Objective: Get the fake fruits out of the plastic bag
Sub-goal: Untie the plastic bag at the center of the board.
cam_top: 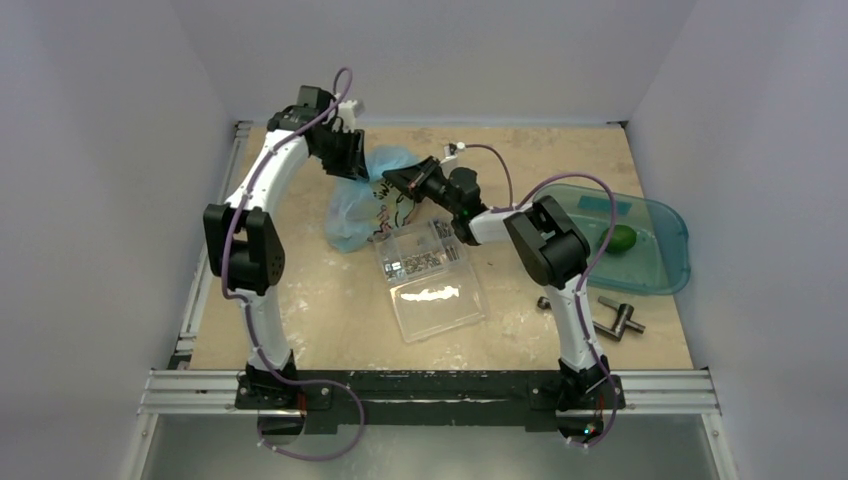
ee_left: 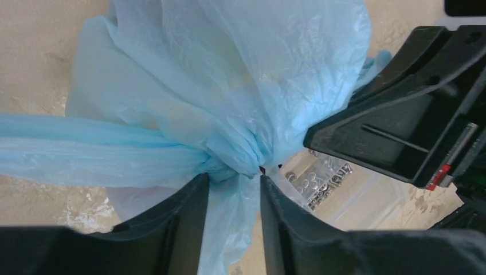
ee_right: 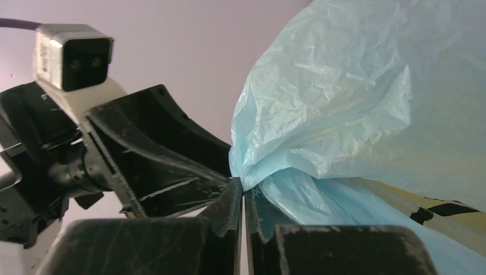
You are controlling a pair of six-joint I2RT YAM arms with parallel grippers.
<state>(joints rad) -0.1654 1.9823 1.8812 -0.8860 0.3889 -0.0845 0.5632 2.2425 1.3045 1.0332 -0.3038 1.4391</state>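
Fruit inside the plastic bag [cam_top: 350, 218] hidden: nothing countable through the crinkled light-blue film, only a faint yellowish tint in the wrist views. Farthest left, left gripper [ee_left: 234, 192], up over the far part of the table [cam_top: 300, 310], closing around a twisted neck of the bag between both fingers [ee_left: 177, 229], film filling the gap. Next, the bag itself, one only, draped from that neck with its lower part seemingly on the tabletop, printed panel plainly in sight. Then right gripper [ee_right: 243, 200], just beside the left one, fingers [ee_right: 226, 217] pressed almost together on a thin fold of the same film. Nearer the arm bases, one clear plastic box [cam_top: 432, 275], glare on the open lid, the small parts inside in plain view. Far right, one teal tray [cam_top: 670, 272] holding one green fake fruit [cam_top: 622, 239], well apart from the bag. Near the right arm's base, two dark metal pieces [cam_top: 620, 318] — shapes hard to read.
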